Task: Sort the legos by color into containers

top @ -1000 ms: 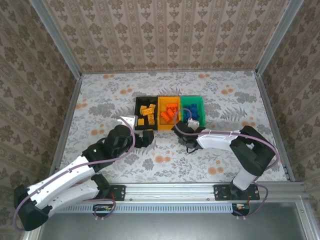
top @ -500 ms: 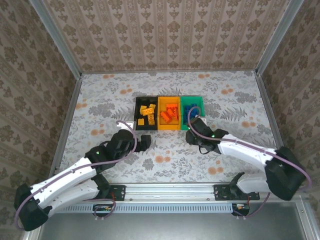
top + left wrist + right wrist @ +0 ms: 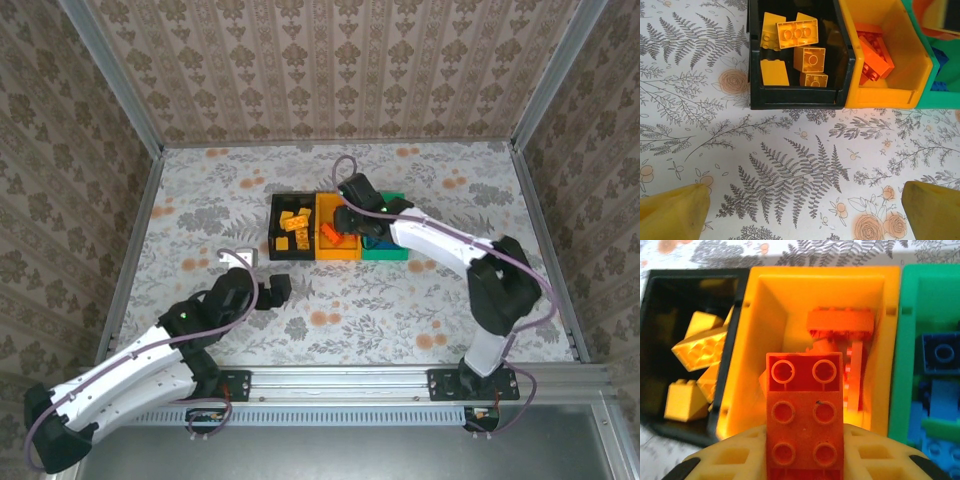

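Table point(image 3: 430, 290): patterned cloth, 2 arms bolted at the near edge.

Right arm point(image 3: 440, 240) reaches over the row of 3 joined bins. Left arm point(image 3: 150, 350) sits on the near side of the row, close to it.

Bins, 1 of each: black bin point(image 3: 795, 98), yellow-orange bin point(image 3: 885, 98), green bin point(image 3: 940, 101).

Right gripper point(image 3: 348, 220): clamped on 1 red-orange brick point(image 3: 804, 412), studs up, 6 studs showing. The brick hangs directly above the yellow-orange bin's open mouth, and its long axis points away from the wrist, along the bin's length. Black bin lies to its left, green bin to its right.

Left gripper point(image 3: 802, 212): fingers spread wide, nothing between them, hovering over bare cloth just short of the black bin.

Judgement: the right arm is the nearer one. The drop calls only for letting go, since the brick already lines up with its colour-matched bin.

Contents:
- Yellow bricks point(image 3: 797, 31) in the black bin: 6 counted.
- Red-orange bricks point(image 3: 840, 322) in the yellow-orange bin: at least 2; the pile is too jumbled for a firm count.
- Blue bricks point(image 3: 942, 352) in the green bin: at least 2, partly cut off.
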{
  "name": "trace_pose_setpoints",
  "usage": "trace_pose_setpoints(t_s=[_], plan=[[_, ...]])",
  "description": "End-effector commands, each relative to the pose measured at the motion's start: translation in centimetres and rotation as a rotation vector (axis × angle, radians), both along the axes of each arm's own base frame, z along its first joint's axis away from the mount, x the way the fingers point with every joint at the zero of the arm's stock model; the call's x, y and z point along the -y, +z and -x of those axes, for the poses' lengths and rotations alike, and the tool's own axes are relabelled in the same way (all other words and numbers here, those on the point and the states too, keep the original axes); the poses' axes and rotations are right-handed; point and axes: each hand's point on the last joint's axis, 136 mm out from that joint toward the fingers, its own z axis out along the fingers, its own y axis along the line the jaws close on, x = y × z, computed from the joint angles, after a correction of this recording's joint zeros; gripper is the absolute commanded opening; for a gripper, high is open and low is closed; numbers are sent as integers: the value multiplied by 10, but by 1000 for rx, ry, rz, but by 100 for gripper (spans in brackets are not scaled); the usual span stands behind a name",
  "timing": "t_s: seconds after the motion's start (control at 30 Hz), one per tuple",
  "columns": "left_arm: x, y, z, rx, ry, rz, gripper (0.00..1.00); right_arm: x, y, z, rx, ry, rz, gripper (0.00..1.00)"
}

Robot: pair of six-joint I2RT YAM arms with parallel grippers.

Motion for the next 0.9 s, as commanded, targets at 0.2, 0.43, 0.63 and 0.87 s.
trace_pose_setpoints(t_s=[0.2, 0.43, 0.63, 0.87], plan=[[-12, -7, 4, -22, 43, -29, 100, 1, 18, -29, 31, -26, 26, 69], [-19, 23, -12, 87, 76, -84, 100, 32, 92, 1, 228, -81, -81, 81], [-32, 43, -47, 253, 207, -148, 100, 86, 108, 54, 369, -163, -110, 93], [-93, 29, -115, 256, 445, -251, 100, 145, 87, 93, 422, -302, -34, 100]])
